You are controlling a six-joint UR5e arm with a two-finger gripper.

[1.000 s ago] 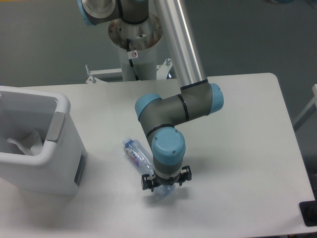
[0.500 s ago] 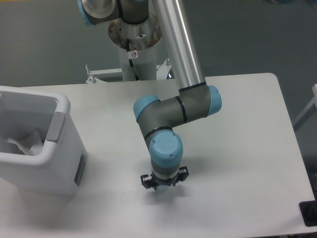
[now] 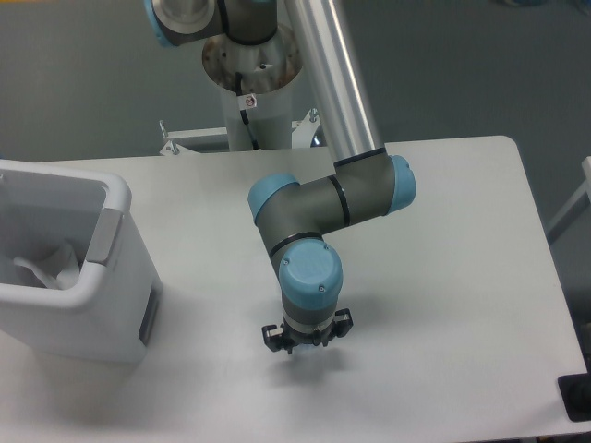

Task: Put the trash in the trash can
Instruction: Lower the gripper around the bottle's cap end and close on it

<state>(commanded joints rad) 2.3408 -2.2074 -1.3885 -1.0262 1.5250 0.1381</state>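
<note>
My gripper (image 3: 307,343) points straight down at the table (image 3: 443,277) near the front middle. The blue wrist cap above it leaves its fingers in view; they are partly open. I cannot tell where the crushed bottle with the blue cap is now. The white trash can (image 3: 88,309) stands at the left edge, well left of the gripper. A whitish crumpled shape (image 3: 48,265) lies inside it; I cannot tell whether it is the cup.
The robot's base column (image 3: 251,101) stands behind the table's far edge. The arm's elbow (image 3: 323,208) hangs over the middle of the table. A dark object (image 3: 577,399) sits at the front right corner.
One second ago the bottle lay on the table just left of and under the gripper. Since half a second ago I cannot tell where it is. The wrist has barely moved.
</note>
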